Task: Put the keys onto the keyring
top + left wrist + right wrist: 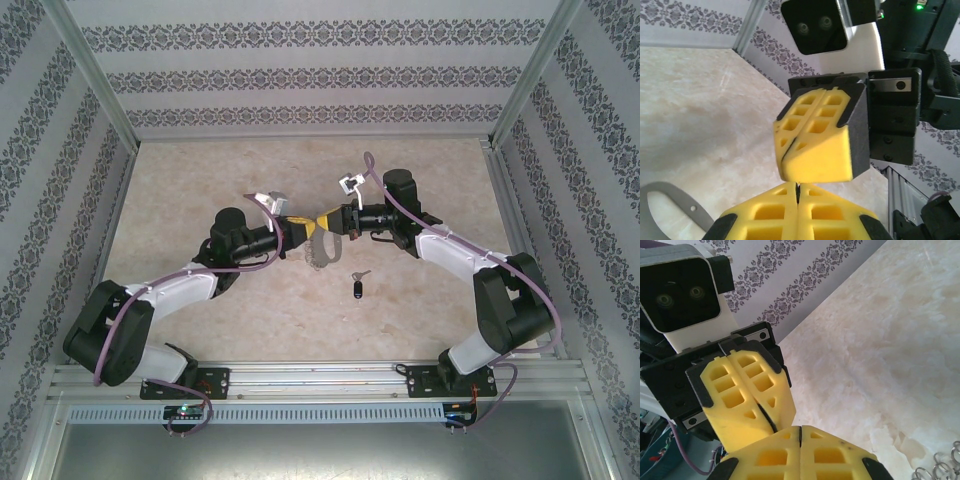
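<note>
Key (359, 288) apart from right pincer (329, 222)

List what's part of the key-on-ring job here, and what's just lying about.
Job:
- key, lying loose on the table
- keyring, by the touching fingertips
- left gripper, shut
- right gripper, shut

Not the job (fixtures, nothing loose):
- patterned walls
- aluminium frame
</note>
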Robot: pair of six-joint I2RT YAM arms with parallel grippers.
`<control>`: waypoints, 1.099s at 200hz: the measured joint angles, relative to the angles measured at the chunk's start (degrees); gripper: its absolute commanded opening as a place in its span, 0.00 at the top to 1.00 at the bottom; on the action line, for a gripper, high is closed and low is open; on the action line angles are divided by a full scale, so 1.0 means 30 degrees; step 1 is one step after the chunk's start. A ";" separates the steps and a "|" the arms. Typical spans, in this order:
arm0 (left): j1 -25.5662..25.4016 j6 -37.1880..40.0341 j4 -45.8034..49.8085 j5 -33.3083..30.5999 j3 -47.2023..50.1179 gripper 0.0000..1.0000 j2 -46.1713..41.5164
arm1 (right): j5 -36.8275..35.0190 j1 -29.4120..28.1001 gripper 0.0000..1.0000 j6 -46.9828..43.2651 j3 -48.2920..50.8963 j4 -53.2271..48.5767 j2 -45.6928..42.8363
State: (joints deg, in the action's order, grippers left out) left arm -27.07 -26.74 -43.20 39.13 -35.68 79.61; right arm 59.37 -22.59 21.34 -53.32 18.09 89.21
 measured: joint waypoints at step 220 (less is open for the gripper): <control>0.1421 -0.1749 0.1290 -0.8218 0.3861 0.29 -0.4510 | -1.0717 -0.2550 0.43 -0.0721 -0.0415 -0.5158 0.4765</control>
State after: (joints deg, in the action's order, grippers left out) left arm -22.81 -31.99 -39.33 14.48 -24.10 66.08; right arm 27.22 -30.24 19.18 -54.57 2.61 103.50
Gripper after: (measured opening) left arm 0.704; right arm 0.569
